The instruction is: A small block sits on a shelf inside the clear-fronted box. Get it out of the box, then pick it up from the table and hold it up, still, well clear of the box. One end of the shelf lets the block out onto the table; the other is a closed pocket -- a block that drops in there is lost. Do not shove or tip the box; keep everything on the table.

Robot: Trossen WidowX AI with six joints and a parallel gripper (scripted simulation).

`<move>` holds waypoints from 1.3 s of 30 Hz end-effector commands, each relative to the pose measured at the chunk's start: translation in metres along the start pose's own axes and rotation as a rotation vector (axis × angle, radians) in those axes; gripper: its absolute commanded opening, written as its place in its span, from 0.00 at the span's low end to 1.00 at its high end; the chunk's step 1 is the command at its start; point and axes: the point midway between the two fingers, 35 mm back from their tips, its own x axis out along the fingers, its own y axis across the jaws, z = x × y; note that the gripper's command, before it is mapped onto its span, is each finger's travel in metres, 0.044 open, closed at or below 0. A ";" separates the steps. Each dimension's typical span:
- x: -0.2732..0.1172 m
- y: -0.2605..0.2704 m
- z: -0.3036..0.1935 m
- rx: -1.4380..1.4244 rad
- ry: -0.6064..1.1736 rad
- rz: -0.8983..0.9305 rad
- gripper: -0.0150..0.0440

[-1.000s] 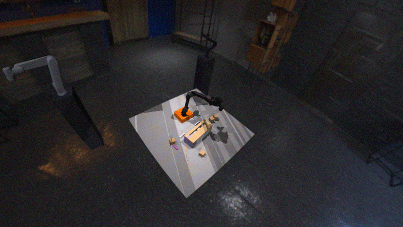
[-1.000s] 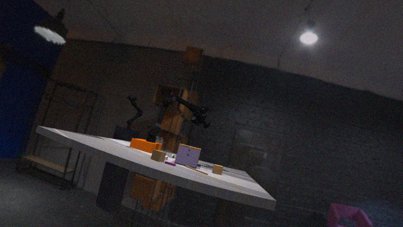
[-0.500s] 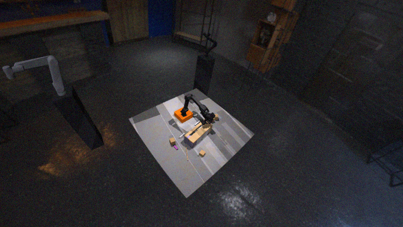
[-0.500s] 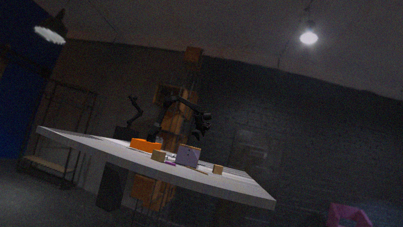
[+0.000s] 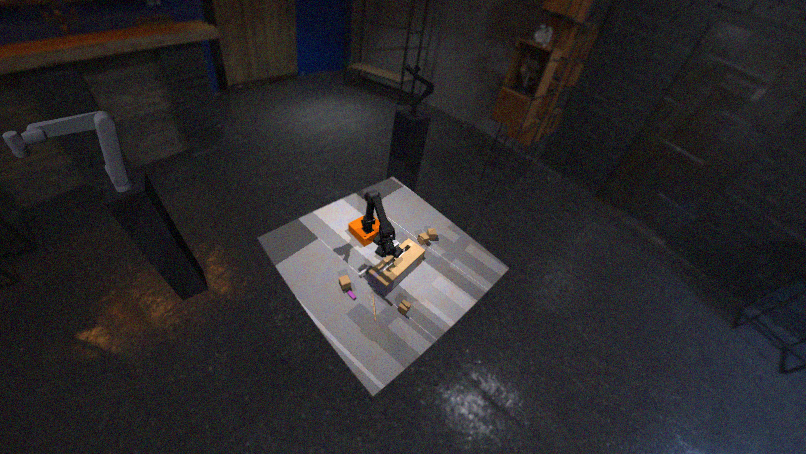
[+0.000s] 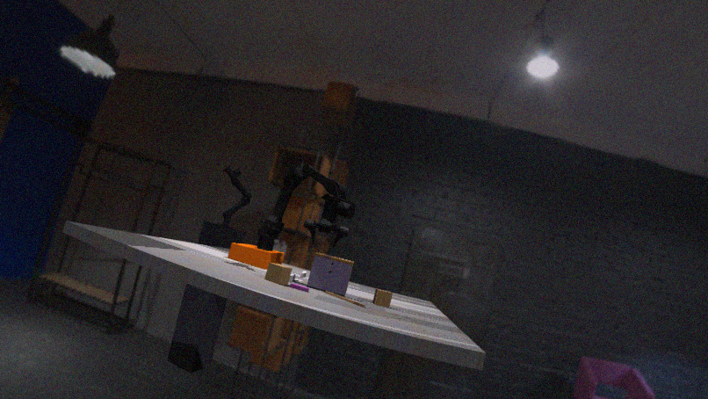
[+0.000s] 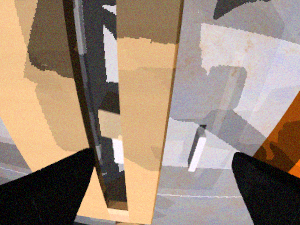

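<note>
We hover our gripper point(image 5: 389, 260), jaws spread and empty, above the box point(image 5: 401, 262). The block stays unseen; we judge it light, rigid, best pinched across flat sides.

The box point(image 5: 397, 265) lies near the middle of the bench point(image 5: 315, 281), its long side running from near-left to far-right. The arm's base point(image 5: 363, 230) sits just behind it, on the far-left side, and the arm point(image 5: 379, 219) leans over the box — the gripper point(image 5: 393, 254) hangs above its top, jaws wide apart with nothing between them. A pair of cubes point(image 5: 427, 235) lies to the far right; one cube point(image 5: 344, 281) sits to the left of the box, another point(image 5: 404, 306) in front.
</note>
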 end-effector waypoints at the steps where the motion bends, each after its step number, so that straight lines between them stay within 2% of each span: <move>1: 0.001 -0.005 0.001 0.035 0.001 -0.021 0.93; 39: 0.053 -0.004 0.022 0.035 0.001 -0.021 0.93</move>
